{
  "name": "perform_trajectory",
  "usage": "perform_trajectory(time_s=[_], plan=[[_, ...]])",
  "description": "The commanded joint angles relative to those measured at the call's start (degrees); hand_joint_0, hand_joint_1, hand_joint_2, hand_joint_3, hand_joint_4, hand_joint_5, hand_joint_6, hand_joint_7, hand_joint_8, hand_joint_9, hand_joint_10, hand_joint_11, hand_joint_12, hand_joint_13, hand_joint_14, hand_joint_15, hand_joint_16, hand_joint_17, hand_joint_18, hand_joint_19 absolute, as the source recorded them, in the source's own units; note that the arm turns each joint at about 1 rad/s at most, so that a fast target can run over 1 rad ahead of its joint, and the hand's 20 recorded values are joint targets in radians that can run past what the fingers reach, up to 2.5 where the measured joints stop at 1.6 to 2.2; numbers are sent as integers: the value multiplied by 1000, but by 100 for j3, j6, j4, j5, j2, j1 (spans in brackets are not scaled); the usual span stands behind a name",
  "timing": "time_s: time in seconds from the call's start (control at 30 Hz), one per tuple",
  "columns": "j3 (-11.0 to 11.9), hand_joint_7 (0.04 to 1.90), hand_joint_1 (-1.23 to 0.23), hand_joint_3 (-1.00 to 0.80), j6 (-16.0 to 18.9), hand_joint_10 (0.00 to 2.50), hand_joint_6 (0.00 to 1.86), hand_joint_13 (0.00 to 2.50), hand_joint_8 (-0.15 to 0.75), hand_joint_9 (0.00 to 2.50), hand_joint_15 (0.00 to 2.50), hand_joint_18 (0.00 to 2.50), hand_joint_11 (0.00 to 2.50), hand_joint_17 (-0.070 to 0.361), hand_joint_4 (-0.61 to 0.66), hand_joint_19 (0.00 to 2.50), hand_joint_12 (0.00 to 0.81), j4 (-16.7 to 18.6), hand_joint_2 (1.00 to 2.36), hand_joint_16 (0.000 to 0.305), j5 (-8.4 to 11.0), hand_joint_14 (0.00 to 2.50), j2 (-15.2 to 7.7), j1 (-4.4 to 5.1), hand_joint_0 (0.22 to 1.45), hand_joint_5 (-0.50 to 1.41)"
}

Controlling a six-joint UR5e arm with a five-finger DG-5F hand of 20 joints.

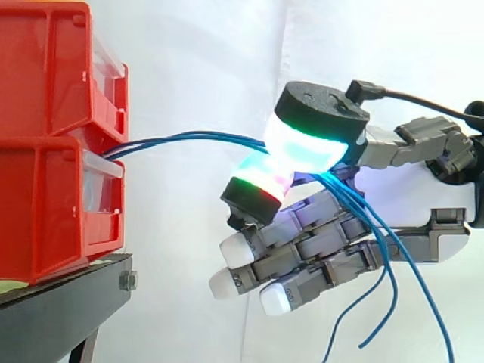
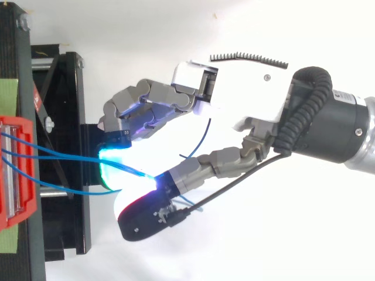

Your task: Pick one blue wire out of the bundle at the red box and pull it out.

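Two glowing pads (image 1: 310,144), one green and cyan, the other red and cyan, press together on the blue wires (image 1: 189,136), so the hand (image 1: 401,193) pinches them. Several wires sit in the pinch. The other fingers (image 1: 302,253) bend loosely beneath and hold nothing. From the pinch the wires run left in a shallow arc into the gap between the stacked red bins (image 1: 45,151). Their loose ends hang down to the right past the palm. The bins rest on a black stand (image 1: 68,302) before a white curtain (image 1: 197,60).
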Motion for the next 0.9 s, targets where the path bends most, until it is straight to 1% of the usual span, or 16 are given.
perform_trajectory(time_s=[0.0,0.03,0.07,0.17,0.23,0.3,0.33,0.37,0.4,0.43,0.47,0.57,0.6,0.7,0.8,0.87], plan=[[-1,1139,-862,-500,0,14,886,412,346,639,152,593,477,141,218,337,453,-2,1000,63,0,5,0,-1,559,-170],[-1,1135,-827,-500,0,15,883,415,356,655,156,595,476,146,222,350,462,-2,1000,65,0,5,0,-1,521,-167],[-1,1130,-806,-500,0,15,882,416,360,658,160,597,466,147,224,357,465,-2,1000,65,0,5,0,-1,512,-166],[-1,1130,-675,-500,0,13,876,434,383,693,165,620,479,156,237,368,488,-2,1000,70,0,6,0,-1,464,-158],[-1,1137,-555,-500,0,12,870,445,394,724,182,621,470,158,232,390,493,-2,1000,70,0,6,0,-1,461,-153],[-1,1160,-502,-500,0,13,865,449,392,743,183,606,468,153,226,408,483,-2,1000,68,0,6,0,-1,483,-149],[-1,1163,-505,-500,0,13,864,446,386,743,187,598,469,150,225,413,476,-2,1000,66,0,6,0,-1,500,-149],[-1,1181,-509,-500,0,13,863,443,382,750,177,589,476,146,224,410,469,-2,1000,65,0,6,0,-1,518,-148],[-1,1204,-577,-412,0,13,864,440,374,751,176,577,467,140,229,418,456,-2,1007,62,0,6,0,-1,559,-147],[-1,1210,-617,-376,0,16,866,450,373,753,180,578,473,139,222,411,457,-2,1010,62,0,6,0,-1,569,-147],[-1,1208,-636,-363,0,14,866,452,372,758,181,583,492,138,223,410,455,-2,1010,61,0,6,0,-1,574,-147],[-1,1212,-768,-312,0,14,875,453,363,737,178,591,499,137,215,393,452,-2,1014,61,0,6,0,-1,602,-153],[-1,1210,-833,-313,0,14,883,450,358,722,169,594,505,137,187,377,451,-2,1014,61,0,6,0,-1,625,-160],[-1,1166,-889,-346,0,16,892,429,348,682,150,598,494,138,136,337,448,-2,1012,61,0,5,0,-1,659,-171],[-1,1161,-960,-416,0,14,897,388,331,621,116,591,475,139,171,290,442,-2,1006,62,0,4,0,-1,708,-188],[-1,1108,-971,-472,0,13,900,354,313,567,96,582,454,139,155,262,435,-2,1002,62,0,3,0,-1,730,-195]])
